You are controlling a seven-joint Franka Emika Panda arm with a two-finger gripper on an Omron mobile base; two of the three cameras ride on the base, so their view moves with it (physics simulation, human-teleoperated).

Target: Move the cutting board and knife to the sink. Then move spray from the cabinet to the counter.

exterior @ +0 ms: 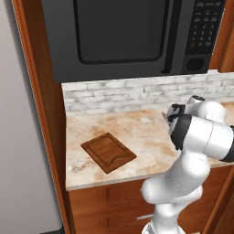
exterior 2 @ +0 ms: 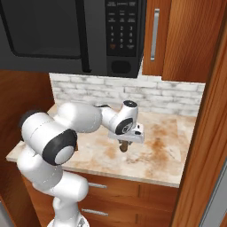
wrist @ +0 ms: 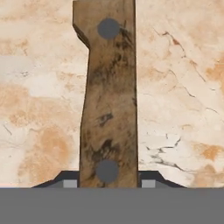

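Note:
My gripper [wrist: 108, 183] is shut on the knife [wrist: 109, 100], with a dark fingertip pressed against each side of its brown wooden handle. From the right base view the gripper [exterior 2: 125, 142] points down over the counter [exterior 2: 168, 150], and the knife [exterior 2: 124, 146] handle pokes out below it. The blade is hidden. The dark brown cutting board [exterior: 109, 152] lies flat near the counter's [exterior: 137, 123] front left, well left of the hand. The reddish-brown cabinet [exterior 2: 177, 40] hangs upper right with its door closed. The sink and spray are out of view.
A black microwave [exterior: 128, 36] hangs over the counter above the arm. A white brick backsplash [exterior 2: 146, 93] runs along the back. A tall wooden panel [exterior: 39, 114] bounds the counter's left end. Drawers [exterior 2: 115, 190] sit below the front edge.

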